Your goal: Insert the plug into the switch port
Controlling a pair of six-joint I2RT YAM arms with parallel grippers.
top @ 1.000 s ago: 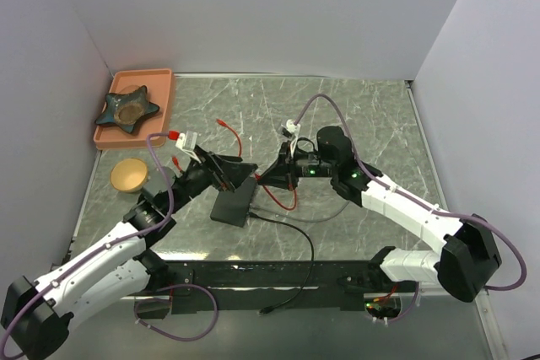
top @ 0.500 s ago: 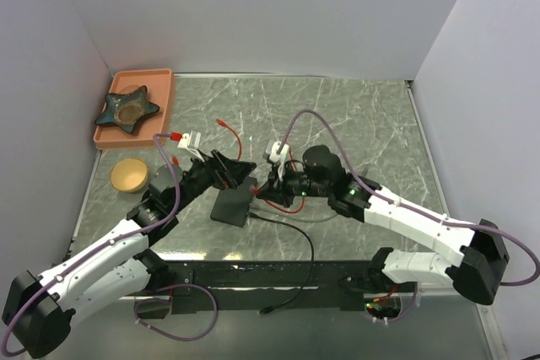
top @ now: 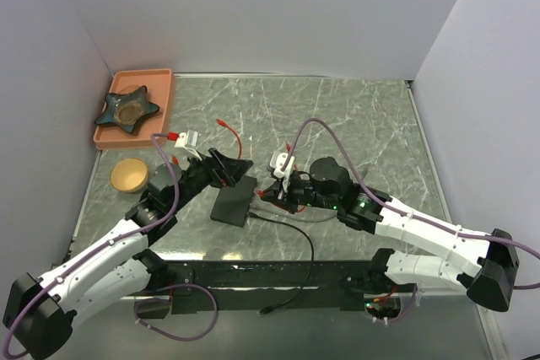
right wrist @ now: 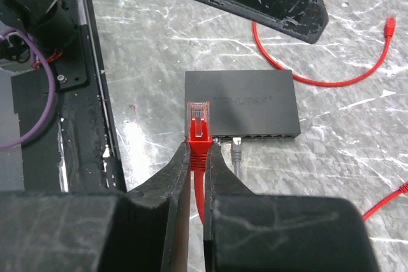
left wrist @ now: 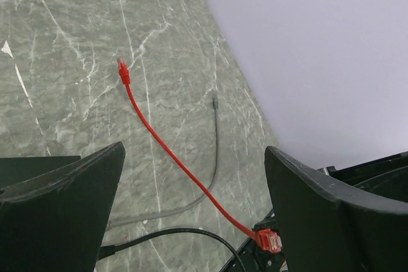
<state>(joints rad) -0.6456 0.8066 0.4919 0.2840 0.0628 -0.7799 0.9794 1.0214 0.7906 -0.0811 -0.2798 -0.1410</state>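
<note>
In the right wrist view my right gripper (right wrist: 199, 148) is shut on the red boot of the plug (right wrist: 198, 119), whose clear tip points at the left end of the flat black switch (right wrist: 245, 97). The switch port row (right wrist: 268, 136) runs along the box's near edge, and the plug is outside it. From above, the right gripper (top: 268, 195) sits just right of the switch (top: 234, 202). My left gripper (top: 229, 166) hovers open over the switch's far end. In the left wrist view its fingers (left wrist: 70, 189) stand wide apart around nothing, with the plug (left wrist: 271, 240) low between them.
A grey cable (right wrist: 237, 152) is plugged into the switch beside the red plug. The red cable (left wrist: 159, 144) trails over the marble table to its free end (left wrist: 122, 71). A black cable (top: 291, 229) leaves the switch. An orange tray (top: 162, 90) with a star dish (top: 126, 108) and a wooden disc (top: 129, 174) lie far left.
My right arm has moved only slightly, keeping the plug at the switch's right side. The left gripper has shifted slightly and stays open.
</note>
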